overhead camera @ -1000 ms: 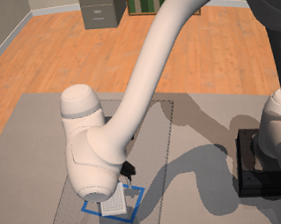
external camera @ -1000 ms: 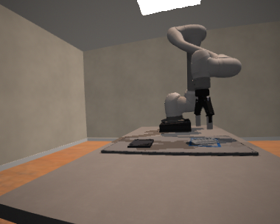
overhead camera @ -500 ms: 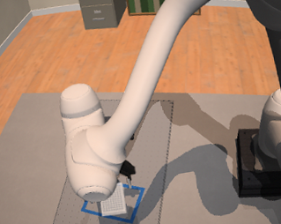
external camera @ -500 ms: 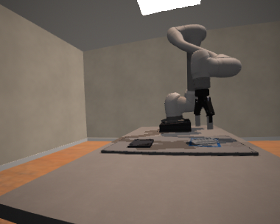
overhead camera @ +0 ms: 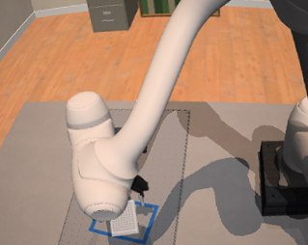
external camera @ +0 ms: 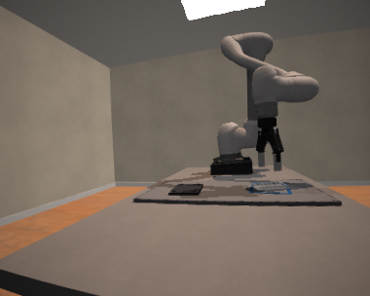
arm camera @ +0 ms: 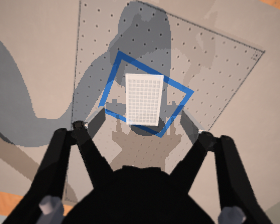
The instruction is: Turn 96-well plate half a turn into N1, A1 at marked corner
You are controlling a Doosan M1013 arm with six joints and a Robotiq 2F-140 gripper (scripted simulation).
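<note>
Above the taped bench spot, the gripper [arm camera: 142,131] hangs spread to its full width with nothing between its fingers.

Below it, well apart from the fingertips, the white 96-well plate [arm camera: 144,98] lies flat inside the blue outline of B1 [arm camera: 111,88] on the perforated deck [arm camera: 220,60]. Seen from the exterior view, the dark plate nest N1 [external camera: 186,189] sits on the same deck, well apart from the plate, with the arm's black base [external camera: 245,167] behind.

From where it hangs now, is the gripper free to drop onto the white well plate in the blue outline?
Probably yes: the gripper hangs open above the white well plate, which lies flat inside the blue taped outline, with nothing between them.
</note>
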